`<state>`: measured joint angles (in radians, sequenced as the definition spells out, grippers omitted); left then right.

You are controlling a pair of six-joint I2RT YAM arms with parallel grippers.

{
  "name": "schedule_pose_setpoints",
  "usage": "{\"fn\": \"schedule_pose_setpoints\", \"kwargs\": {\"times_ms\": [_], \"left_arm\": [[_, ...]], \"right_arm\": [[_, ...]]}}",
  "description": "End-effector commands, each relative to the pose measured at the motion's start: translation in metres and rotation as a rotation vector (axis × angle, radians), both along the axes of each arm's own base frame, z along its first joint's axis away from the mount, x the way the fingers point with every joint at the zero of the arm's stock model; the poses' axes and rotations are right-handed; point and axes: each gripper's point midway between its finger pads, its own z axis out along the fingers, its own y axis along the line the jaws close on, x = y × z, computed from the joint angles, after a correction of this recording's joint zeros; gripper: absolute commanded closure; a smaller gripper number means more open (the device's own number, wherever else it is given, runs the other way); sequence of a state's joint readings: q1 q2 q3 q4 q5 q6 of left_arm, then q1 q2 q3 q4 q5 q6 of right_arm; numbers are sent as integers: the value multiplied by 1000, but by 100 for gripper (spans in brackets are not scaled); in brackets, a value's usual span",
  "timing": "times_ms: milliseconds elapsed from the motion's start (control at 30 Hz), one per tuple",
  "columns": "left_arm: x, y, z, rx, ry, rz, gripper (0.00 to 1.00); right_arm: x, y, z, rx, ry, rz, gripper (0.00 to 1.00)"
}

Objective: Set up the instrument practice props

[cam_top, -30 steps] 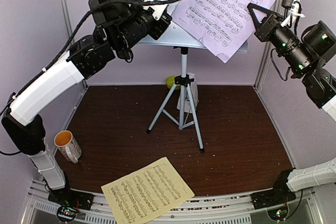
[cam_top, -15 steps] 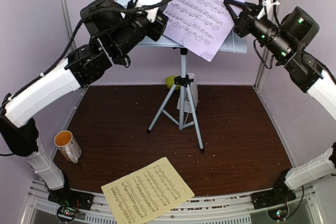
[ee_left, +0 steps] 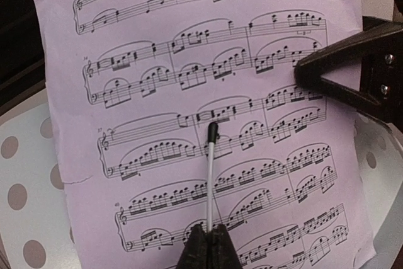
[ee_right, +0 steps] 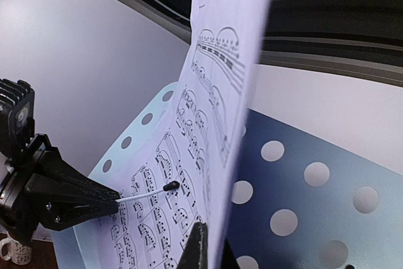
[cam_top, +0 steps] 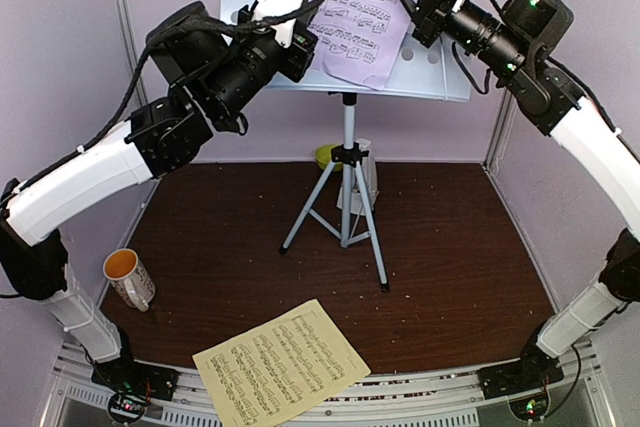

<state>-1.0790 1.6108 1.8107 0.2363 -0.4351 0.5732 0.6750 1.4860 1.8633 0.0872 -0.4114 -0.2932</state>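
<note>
My left gripper (ee_left: 211, 244) is pinched shut on a thin white stick (ee_left: 210, 181), with its black tip right up against the middle of the lavender page (ee_left: 189, 92). Right gripper (ee_right: 200, 244) is clamped on that page's right edge, holding it in front of the stand (cam_top: 440, 72) up at the back. The page hangs a bit crooked, and I can't tell if its bottom sits on the ledge. Down on the table (cam_top: 450, 277), the yellow page (cam_top: 282, 362) lies flat at the near edge and the mug (cam_top: 130, 278) is on the left. The metronome (cam_top: 366, 182) and bowl (cam_top: 325, 155) sit behind the tripod legs.
</note>
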Motion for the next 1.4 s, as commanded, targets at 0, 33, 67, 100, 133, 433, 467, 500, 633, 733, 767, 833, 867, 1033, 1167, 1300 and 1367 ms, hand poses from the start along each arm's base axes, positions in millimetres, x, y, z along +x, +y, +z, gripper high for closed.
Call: {"fn": "schedule_pose_setpoints", "kwargs": {"times_ms": [0,33,67,100,133,433,467,500,633,733,767,833,867,1033,1167,1300,1367], "left_arm": [[-19,27,40,-145,-76,-24,100],[-19,27,40,-145,-77,-24,100],[-19,28,40,-149,-80,-26,100],[-20,29,40,-153,-84,-28,100],[-21,29,41,-154,-86,-30,100],[-23,29,39,-142,-94,-37,100],[-23,29,39,-143,-95,-37,100],[-23,29,39,-142,-93,-38,100],[-24,31,40,-143,-97,-35,100],[-24,31,40,-139,-100,-34,100],[-24,31,40,-140,-100,-33,100],[-24,31,40,-139,-100,-33,100],[-24,31,40,-139,-101,-33,100],[-24,31,41,-137,-103,-31,100],[-24,32,41,-135,-107,-29,100],[-25,34,42,-137,-109,-30,100],[-25,34,41,-134,-109,-28,100]], "right_arm": [[-13,18,7,-76,-92,111,100],[-13,22,7,-86,-94,124,100],[-12,26,6,-97,-98,137,100],[-13,28,8,-103,-109,146,99],[-12,30,8,-107,-115,154,100],[-6,40,11,-102,-161,171,89],[-5,41,11,-100,-161,173,86],[-3,43,10,-98,-157,175,84],[0,44,11,-76,-148,183,77],[1,44,13,-60,-145,183,70],[1,43,15,-53,-145,182,69],[2,42,16,-41,-142,177,67],[4,42,16,-37,-135,169,65],[8,30,9,-12,-108,105,55],[8,24,-4,-22,-80,74,53],[7,19,-11,-28,-65,57,52],[6,17,-13,-27,-55,60,52]]}}
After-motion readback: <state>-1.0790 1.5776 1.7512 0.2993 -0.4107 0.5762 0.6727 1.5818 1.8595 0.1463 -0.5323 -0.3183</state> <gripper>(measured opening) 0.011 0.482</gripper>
